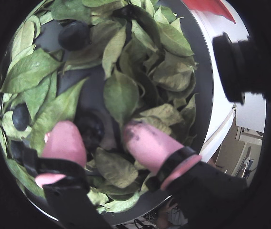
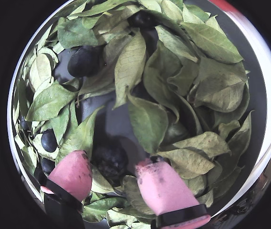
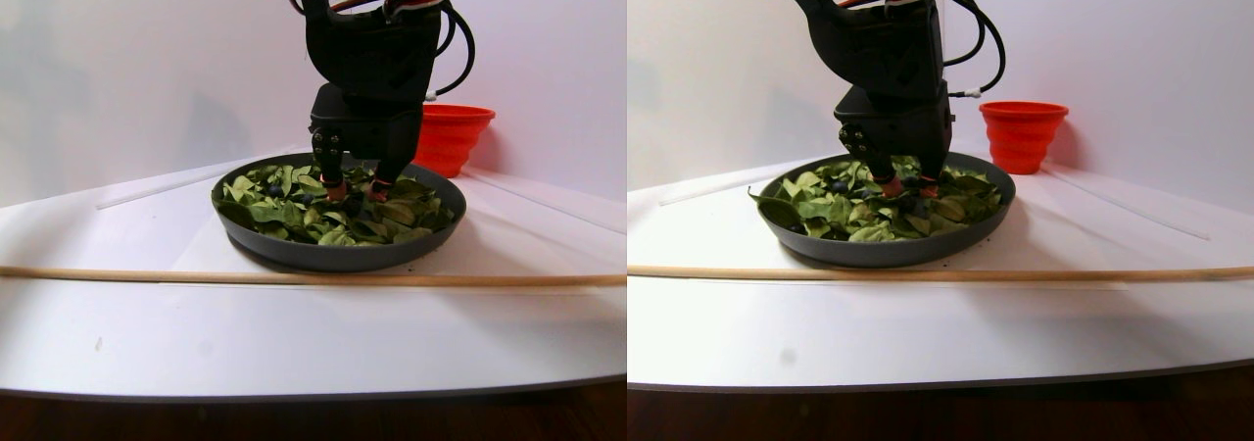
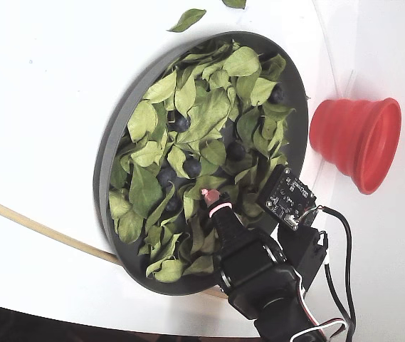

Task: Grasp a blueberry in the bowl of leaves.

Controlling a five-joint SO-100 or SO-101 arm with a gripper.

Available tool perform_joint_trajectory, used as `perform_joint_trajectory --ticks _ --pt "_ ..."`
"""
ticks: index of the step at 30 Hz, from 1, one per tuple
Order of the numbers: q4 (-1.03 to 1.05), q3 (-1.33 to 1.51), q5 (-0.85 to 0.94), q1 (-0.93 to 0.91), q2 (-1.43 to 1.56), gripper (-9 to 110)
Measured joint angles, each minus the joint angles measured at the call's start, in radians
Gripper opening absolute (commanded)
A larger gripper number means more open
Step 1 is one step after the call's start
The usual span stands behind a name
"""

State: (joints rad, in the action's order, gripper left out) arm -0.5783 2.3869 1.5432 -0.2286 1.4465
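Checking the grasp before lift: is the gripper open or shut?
Open: the gripper has pink fingertips apart, straddling a blueberry without visibly pinching it.

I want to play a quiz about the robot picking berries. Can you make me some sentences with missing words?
1. The pincer has two fingertips coloured ____.
2. Between the fingertips, not yet squeezed, sits a dark ____.
3. The dark-grey bowl is full of green ____.
4. Outside the bowl, near its rim, stands a cup that is ____ in colour.

Missing words: pink; blueberry; leaves; red
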Motion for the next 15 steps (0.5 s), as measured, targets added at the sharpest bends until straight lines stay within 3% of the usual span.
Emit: perform_joint_trajectory --ticks 15 --pt "-0.051 -0.009 -0.015 0.006 -0.078 19"
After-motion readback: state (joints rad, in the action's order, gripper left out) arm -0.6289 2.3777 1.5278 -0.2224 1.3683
